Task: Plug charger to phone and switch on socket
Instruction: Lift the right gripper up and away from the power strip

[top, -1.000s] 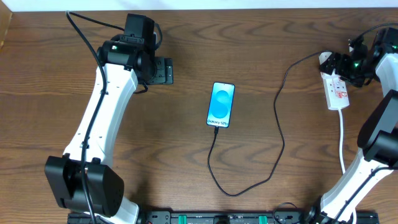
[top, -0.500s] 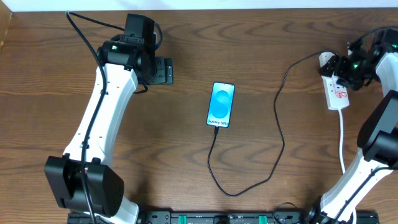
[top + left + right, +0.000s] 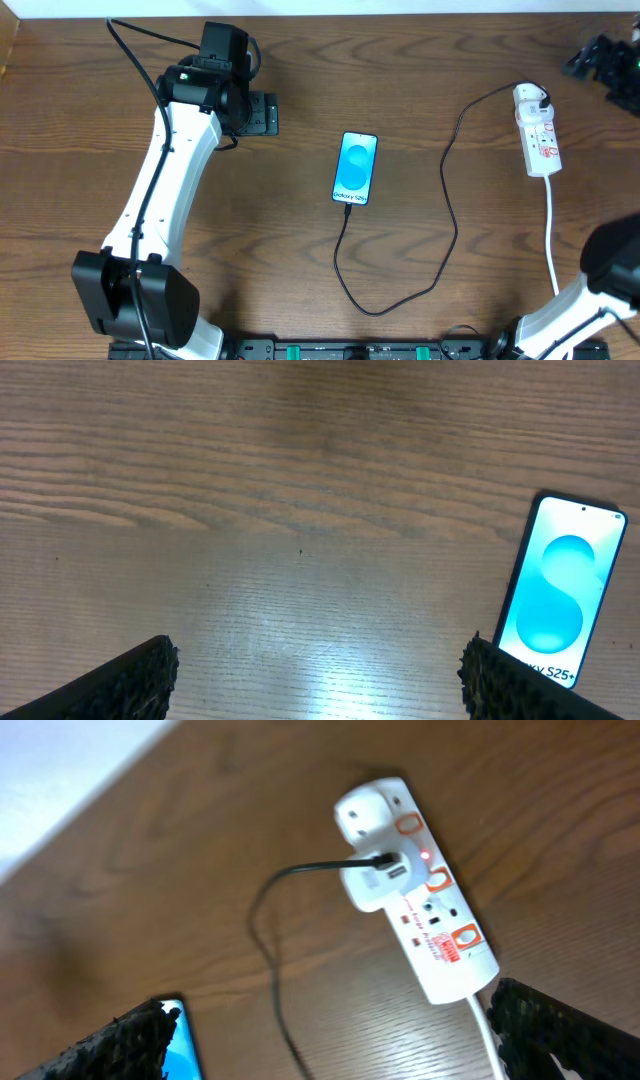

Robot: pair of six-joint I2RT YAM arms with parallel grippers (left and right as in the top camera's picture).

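Left hand [image 3: 320, 675] fingers spread wide, empty, right hand [image 3: 335, 1035] fingers wide apart, empty

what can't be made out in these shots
Plug tip of the thin black charger cable at the slim black-edged smartphone with cyan screen: too small overhead; in the left wrist view a finger hides that end.
Switch positions on the narrow white power strip with red markings: blurred in right wrist view, tiny overhead.
The strip's white cord: far end passes behind the right arm overhead.
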